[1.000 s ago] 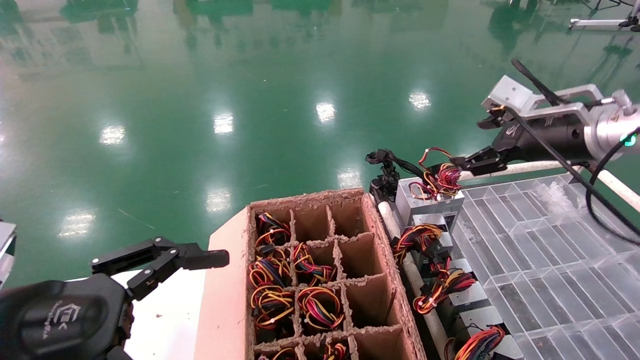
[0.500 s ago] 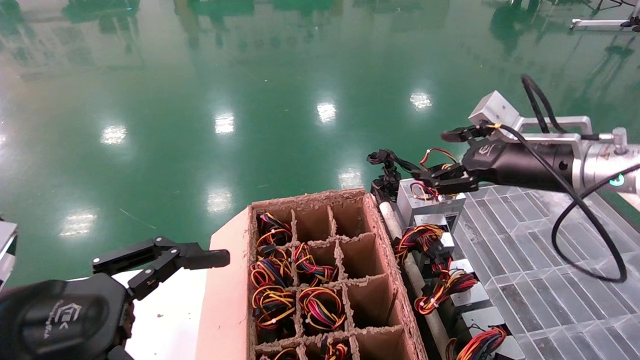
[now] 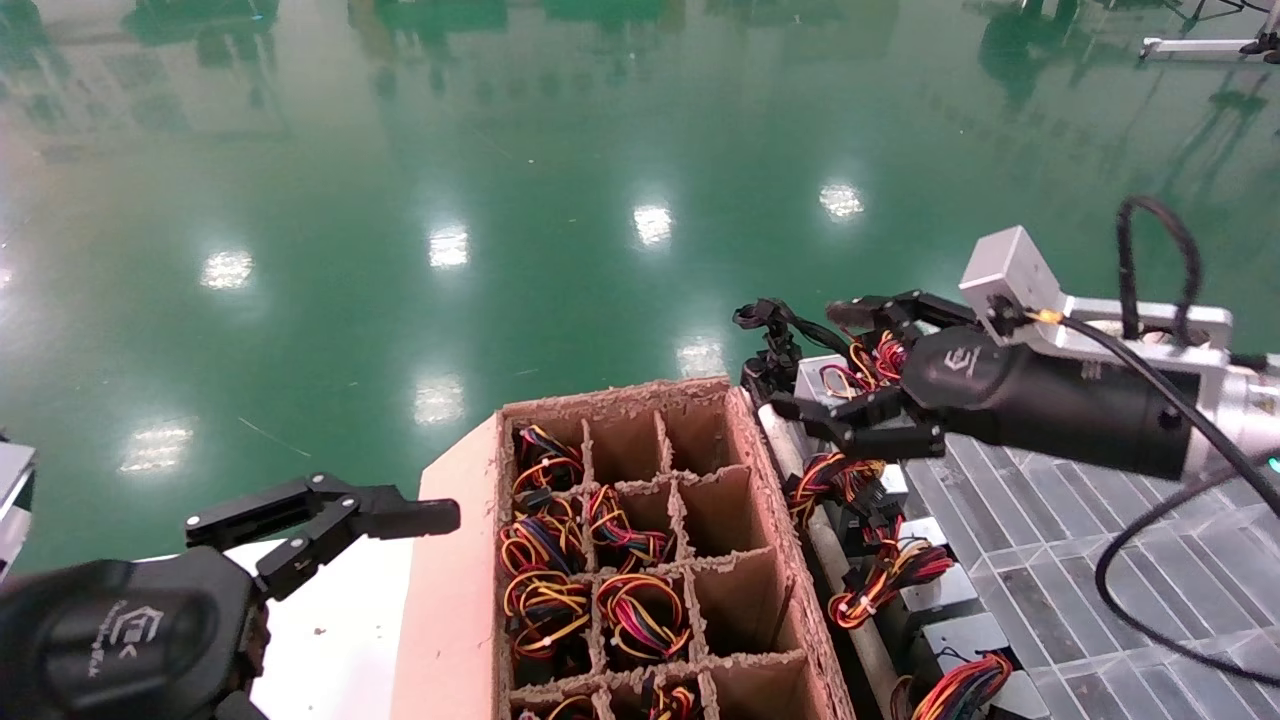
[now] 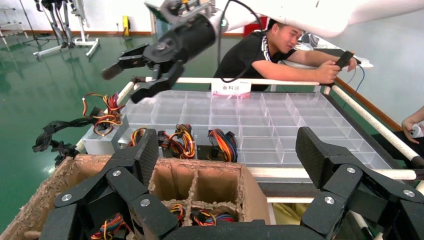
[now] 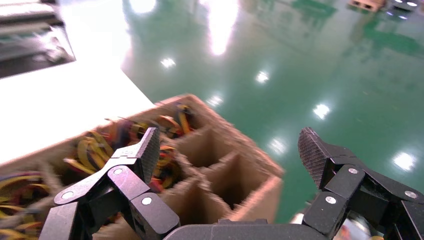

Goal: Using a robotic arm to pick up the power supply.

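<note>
The power supply is a small grey box topped with red, yellow and orange wires, at the far end of a row beside the clear tray. It also shows in the left wrist view as the power supply. My right gripper stands open over it, one finger beyond the wires and one in front of the box. Seen from the left wrist, the right gripper hangs a little above the wires, holding nothing. My left gripper is parked open at the near left.
A cardboard box with dividers holds several wire bundles. A clear compartment tray lies to the right, with more grey units along its edge. A loose black cable bundle lies at the far corner. A person leans on the tray's far side.
My right gripper has come nearer, from above the tray's far rail to just over the far power supply, staying open. The left arm has not moved.
</note>
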Robot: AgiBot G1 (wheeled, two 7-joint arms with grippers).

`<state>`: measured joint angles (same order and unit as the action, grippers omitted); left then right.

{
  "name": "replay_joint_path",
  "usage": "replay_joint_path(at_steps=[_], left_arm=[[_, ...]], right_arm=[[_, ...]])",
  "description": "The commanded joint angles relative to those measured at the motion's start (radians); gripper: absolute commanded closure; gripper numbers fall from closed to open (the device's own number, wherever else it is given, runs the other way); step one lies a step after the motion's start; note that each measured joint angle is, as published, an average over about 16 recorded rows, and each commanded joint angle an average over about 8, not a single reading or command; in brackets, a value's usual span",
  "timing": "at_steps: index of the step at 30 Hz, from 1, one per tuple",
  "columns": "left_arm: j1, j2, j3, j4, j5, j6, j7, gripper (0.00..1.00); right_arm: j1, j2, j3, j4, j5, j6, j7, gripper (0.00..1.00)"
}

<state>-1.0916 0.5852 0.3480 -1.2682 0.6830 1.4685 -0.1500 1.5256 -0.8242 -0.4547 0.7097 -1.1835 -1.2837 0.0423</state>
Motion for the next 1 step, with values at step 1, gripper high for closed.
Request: replay_joint_path(at_steps=[1], left_arm=[[0.000, 0.000, 0.000, 0.000, 0.000, 0.000, 0.000, 0.00]], right_arm=[[-0.062, 0.029, 0.024, 0.079, 0.062, -0.029, 0.020, 0.00]])
